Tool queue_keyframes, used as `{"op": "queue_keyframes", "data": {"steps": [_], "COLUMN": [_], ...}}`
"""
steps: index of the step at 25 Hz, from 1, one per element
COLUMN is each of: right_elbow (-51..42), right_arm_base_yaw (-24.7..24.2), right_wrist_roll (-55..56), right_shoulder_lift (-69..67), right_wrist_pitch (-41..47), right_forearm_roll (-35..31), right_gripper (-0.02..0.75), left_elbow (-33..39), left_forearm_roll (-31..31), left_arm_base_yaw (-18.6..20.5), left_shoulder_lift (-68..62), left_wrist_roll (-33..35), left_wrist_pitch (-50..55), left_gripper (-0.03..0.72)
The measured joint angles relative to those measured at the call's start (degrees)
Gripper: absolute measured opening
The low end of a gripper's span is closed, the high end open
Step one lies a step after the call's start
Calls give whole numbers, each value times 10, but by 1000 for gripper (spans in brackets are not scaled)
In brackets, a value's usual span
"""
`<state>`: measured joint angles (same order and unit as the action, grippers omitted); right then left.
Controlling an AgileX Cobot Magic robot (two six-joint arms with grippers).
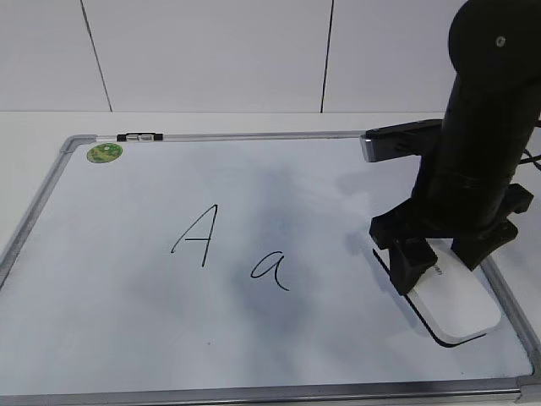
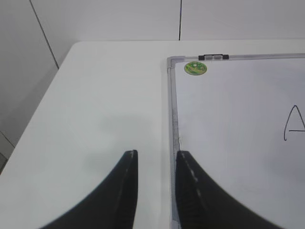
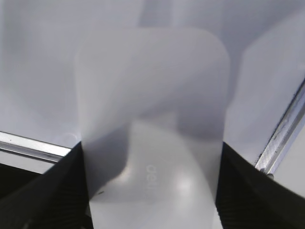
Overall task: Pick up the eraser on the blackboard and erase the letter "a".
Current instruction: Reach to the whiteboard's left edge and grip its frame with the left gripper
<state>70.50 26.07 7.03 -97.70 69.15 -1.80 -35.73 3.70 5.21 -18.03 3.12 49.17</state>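
A: Firstly, exterior view. Where is the white rounded-rectangular plastic eraser (image 1: pixel 452 303)?

B: It lies flat on the large white dry-erase blackboard with the silver-grey metal frame (image 1: pixel 110 279), near the board's right edge and front right corner. The black right gripper (image 1: pixel 446 254) stands over its far end, one finger on each long side, pinching the block. The small cursive letter "a" in thin black marker (image 1: pixel 270 270) sits mid-board, well apart from the eraser, just right of the taller capital "A" (image 1: pixel 194 236). A round green sticker (image 1: pixel 105 152) marks the far left corner.

A: Left wrist view?

B: The left gripper (image 2: pixel 156 164) hovers over the white table (image 2: pixel 95 105) at the board's left frame rail. Its two black fingers are spread, with a narrow gap, holding nothing.

A: Right wrist view?

B: The eraser fills the frame centre, a faint grey logo (image 3: pixel 151 177) on top. Both black fingers (image 3: pixel 57 186) press against its sides. The frame rail runs past on the right.
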Motion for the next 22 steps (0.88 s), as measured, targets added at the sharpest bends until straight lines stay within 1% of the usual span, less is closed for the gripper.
{"op": "queue_keyframes", "data": {"steps": [5, 11, 16, 22], "right_elbow": [0, 0, 0, 0], "right_arm_base_yaw": [0, 0, 0, 0], "right_wrist_roll": [0, 0, 0, 0], "right_shoulder_lift": [0, 0, 0, 0], "right_wrist_pitch": [0, -1, -9, -15], "right_forearm_roll": [0, 0, -6, -9], "right_gripper": [547, 547, 547, 547], "left_elbow": [-32, -77, -103, -140], "left_forearm_roll": [23, 48, 83, 96], "left_arm_base_yaw": [0, 0, 0, 0], "left_shoulder_lift": [-109, -201, -283, -389], "left_wrist_roll": [0, 0, 0, 0], "left_wrist_pitch": [-25, -51, -62, -64], "left_gripper": [182, 182, 182, 182]}}
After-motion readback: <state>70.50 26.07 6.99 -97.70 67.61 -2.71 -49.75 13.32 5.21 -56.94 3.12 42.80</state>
